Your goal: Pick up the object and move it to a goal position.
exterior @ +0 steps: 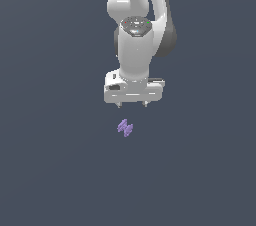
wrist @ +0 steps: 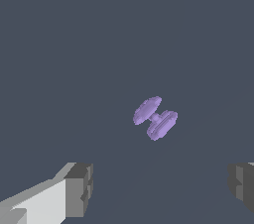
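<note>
We have the object (exterior: 125, 128) lying alone on the flat grey worktop (exterior: 50, 170), a tiny light-purple piece; the wrist view shows it as two ridged lobes joined by a thin waist (wrist: 155, 118). In the exterior view it sits just below the gripper (exterior: 132, 104) and a touch to that view's left of the midpoint between the fingertips, clear of them, with nothing touching it.

The jaws are spread wide: the wrist view shows one grey pad (wrist: 79, 188) and the other (wrist: 243, 186) far apart, and the piece is not between them but out ahead of them.

Here is what worries us. The piece is so much smaller than the gripper that a small error matters. If the arm drops straight down from here, we judge the fingers may land beside the object rather than around it, since it is off the centre line. A fingertip coming down on a lobe could flick it away across the worktop. If the pads close on the slanted lobes rather than squarely, the piece may twist or pop out. A loose hold could also let it fall on the way to the goal, and we see no goal marker in either view, so we cannot say where that is.

The count: one object, one arm, one gripper with two fingers, one worktop.
</note>
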Controlling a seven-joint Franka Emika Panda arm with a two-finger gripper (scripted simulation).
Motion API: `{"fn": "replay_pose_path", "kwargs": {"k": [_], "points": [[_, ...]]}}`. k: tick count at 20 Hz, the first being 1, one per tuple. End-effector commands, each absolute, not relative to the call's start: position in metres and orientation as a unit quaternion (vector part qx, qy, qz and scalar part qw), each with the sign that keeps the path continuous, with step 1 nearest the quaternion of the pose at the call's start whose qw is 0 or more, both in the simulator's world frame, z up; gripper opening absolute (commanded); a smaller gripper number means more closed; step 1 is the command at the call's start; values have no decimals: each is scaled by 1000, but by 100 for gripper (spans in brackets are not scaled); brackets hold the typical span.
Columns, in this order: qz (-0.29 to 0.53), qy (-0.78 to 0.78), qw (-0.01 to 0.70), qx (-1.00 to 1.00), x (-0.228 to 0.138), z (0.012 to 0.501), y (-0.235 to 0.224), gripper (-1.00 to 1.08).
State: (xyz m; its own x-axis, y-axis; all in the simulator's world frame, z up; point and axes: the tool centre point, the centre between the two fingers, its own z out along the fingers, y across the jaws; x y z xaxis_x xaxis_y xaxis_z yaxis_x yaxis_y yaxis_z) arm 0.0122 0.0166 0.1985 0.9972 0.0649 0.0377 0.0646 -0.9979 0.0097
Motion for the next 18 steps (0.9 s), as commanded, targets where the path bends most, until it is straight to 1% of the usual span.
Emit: {"fn": "replay_pose_path", "kwargs": {"k": [1, 18], "points": [[19, 32, 4, 999, 12, 199, 17, 100], [18, 36, 4, 999, 11, 199, 7, 100]]}}
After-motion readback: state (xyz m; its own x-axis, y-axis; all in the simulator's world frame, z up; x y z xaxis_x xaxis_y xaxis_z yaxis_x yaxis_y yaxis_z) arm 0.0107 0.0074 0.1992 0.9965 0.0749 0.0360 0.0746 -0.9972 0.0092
